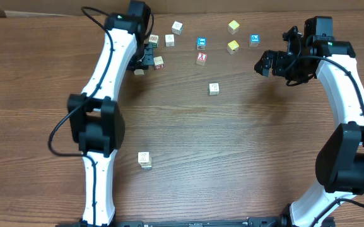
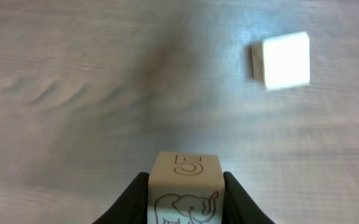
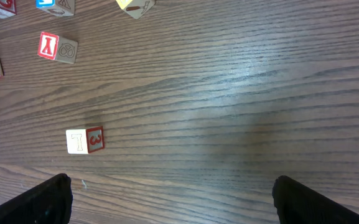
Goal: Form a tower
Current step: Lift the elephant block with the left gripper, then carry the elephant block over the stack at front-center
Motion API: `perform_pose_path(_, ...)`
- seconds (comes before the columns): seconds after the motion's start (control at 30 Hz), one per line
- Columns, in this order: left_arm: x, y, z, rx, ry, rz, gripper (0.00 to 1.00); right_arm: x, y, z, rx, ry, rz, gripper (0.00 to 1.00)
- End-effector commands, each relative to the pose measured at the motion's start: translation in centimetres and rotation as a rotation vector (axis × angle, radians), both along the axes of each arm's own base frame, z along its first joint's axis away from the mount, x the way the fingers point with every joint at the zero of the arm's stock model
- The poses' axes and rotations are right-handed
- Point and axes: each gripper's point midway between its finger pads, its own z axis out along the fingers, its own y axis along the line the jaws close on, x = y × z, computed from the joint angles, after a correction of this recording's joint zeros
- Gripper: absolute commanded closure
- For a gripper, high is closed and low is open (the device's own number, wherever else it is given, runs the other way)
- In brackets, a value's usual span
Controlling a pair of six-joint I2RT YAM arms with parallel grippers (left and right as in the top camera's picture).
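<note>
The tower (image 1: 145,159) stands near, at the left, well apart from the loose cubes (image 1: 201,58) far away. The left gripper (image 2: 185,194) pinches the 5 cube (image 2: 188,167); the right gripper (image 3: 173,199) is spread, empty. Such wood is probably light, stiff, smooth: hold 2 opposite flat sides, centered.

Brown wood-grain table (image 1: 232,145), bearing loose wooden letter cubes along its far side:
- yellow-topped cubes, two: one (image 1: 233,26) at the far edge, the other (image 1: 233,46) just nearer
- blue-faced cubes, two (image 1: 201,43) (image 1: 254,40), flanking the nearer yellow one
- red X cube (image 1: 201,58), just in front of a blue one
- pale-topped cubes, four, loosely grouped (image 1: 177,27) (image 1: 170,40) (image 1: 153,40)
- 7 cube (image 1: 214,88), alone toward the middle, red 3 on its side
- elephant cube (image 2: 184,186), not loose but held up in the left gripper, a 5 on its upper face
</note>
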Motion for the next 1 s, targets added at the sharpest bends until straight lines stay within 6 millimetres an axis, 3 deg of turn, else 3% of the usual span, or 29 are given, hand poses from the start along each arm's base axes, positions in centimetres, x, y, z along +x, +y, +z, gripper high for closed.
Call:
perform_pose_path(0.0, -1.6, 0.0, 7.4, -0.033, -0.103, 0.022, 0.78, 0.5, 0.0, 1.9, -0.002, -0.052, -0.003, 0.00)
perform_pose_path(0.3, -8.4, 1.5, 14.5, -0.038, -0.092, 0.051, 0.79, 0.5, 0.0, 1.9, -0.002, -0.052, -0.003, 0.00)
perform_pose_path(0.57, -13.0, 1.5, 18.5, -0.093, -0.121, 0.045, 0.82, 0.5, 0.0, 1.9, -0.002, -0.052, -0.003, 0.00)
perform_pose_path(0.77, -17.6, 2.3, 19.2, -0.104, -0.110, 0.040, 0.81, 0.5, 0.0, 1.9, -0.002, -0.052, -0.003, 0.00)
perform_pose_path(0.97, -23.3, 3.6, 17.2, -0.100, -0.045, 0.104, 0.82, 0.5, 0.0, 1.9, -0.002, -0.052, -0.003, 0.00)
